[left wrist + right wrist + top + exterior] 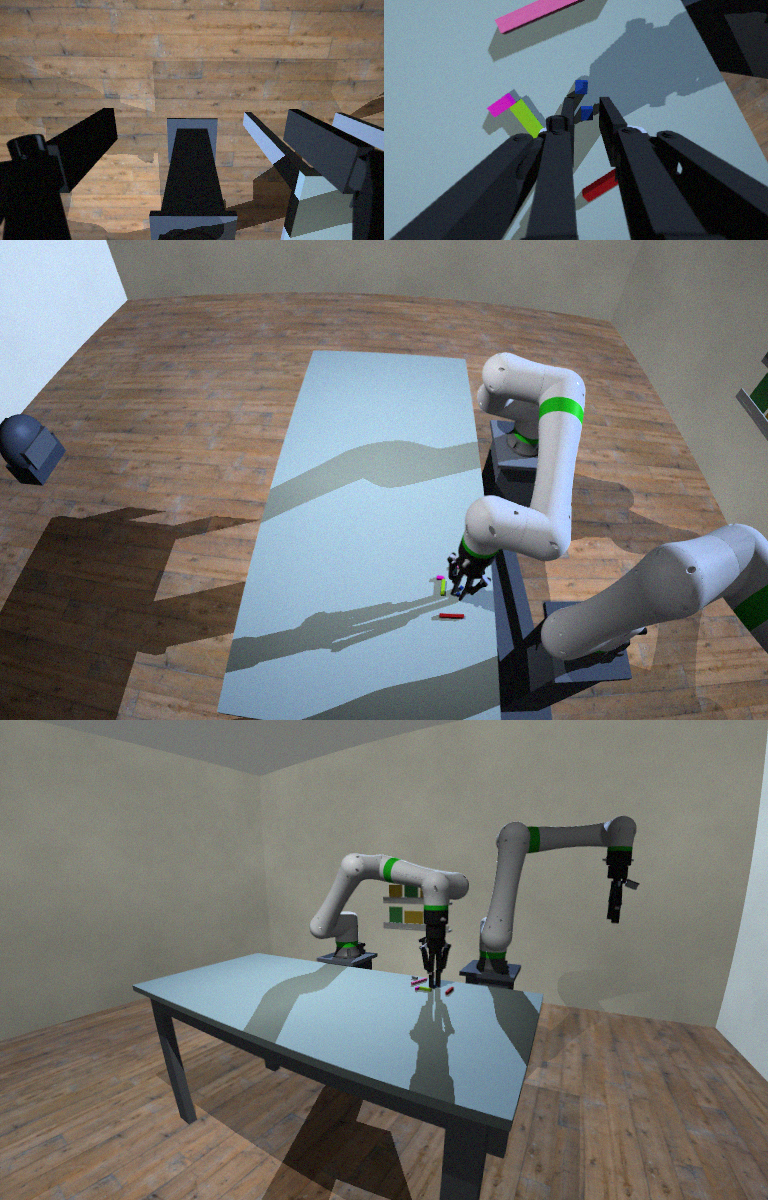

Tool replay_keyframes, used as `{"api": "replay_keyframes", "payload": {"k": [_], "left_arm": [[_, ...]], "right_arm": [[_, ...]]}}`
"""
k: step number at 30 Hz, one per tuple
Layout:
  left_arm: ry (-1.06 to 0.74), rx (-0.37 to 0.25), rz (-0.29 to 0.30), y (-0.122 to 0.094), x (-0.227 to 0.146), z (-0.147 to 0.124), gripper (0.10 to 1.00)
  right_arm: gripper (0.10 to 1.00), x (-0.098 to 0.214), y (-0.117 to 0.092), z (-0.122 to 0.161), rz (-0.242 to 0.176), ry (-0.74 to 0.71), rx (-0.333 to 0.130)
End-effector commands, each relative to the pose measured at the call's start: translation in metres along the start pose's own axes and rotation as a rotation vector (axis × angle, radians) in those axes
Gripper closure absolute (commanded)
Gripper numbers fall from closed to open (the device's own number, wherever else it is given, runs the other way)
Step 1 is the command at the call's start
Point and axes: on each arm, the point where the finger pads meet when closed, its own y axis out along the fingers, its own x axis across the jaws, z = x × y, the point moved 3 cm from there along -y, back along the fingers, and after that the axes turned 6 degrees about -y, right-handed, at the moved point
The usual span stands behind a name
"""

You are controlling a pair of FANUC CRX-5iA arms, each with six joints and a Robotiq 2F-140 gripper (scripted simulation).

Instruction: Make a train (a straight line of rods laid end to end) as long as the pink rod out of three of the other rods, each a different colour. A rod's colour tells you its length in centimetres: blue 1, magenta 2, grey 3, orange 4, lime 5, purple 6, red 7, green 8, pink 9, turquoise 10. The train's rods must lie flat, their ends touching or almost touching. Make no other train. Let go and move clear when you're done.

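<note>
Lime rod (pixel 443 586) (pixel 423 988) (pixel 527 118) and pink rod (pixel 419 981) (pixel 539 14) lie apart on our counter (pixel 362 545) (pixel 226 1003) (pixel 434 45), probably for length-matching, while our right end effector (pixel 459 595) (pixel 434 986) (pixel 586 112), slightly parted and empty, likely straddles a blue rod (pixel 586 113); our left (pixel 614 920) (pixel 200 111) waits wide open, empty.

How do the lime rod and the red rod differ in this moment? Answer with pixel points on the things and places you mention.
The red rod (pixel 451 615) (pixel 449 991) (pixel 599 187) is longer; the lime rod (pixel 443 586) (pixel 424 989) (pixel 526 118) is shorter.
The lime rod has the magenta rod (pixel 440 577) (pixel 417 988) (pixel 501 105) close by one end; the red rod lies apart from other rods.
The lime rod points roughly crosswise to the red rod.
Both are slim and straight.
</note>
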Motion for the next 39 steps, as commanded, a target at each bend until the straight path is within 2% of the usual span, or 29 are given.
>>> {"api": "replay_keyframes", "payload": {"k": [1,14,15,39], "left_arm": [[0.0,0.002,0.0,-0.001,0.0002,0.0002,0.098],[0.0,0.002,0.0,-0.001,0.0002,0.0002,0.098],[0.0,0.002,0.0,-0.001,0.0002,0.0002,0.098],[0.0,0.002,0.0,-0.001,0.0002,0.0002,0.098]], "right_arm": [[0.867,0.0,-0.0014,-0.0006,0.0,0.0,-0.002],[0.867,0.0,-0.0014,-0.0006,0.0,0.0,-0.002],[0.974,0.0,-0.0014,-0.0006,0.0,0.0,-0.002],[0.974,0.0,-0.0014,-0.0006,0.0,0.0,-0.002]]}}
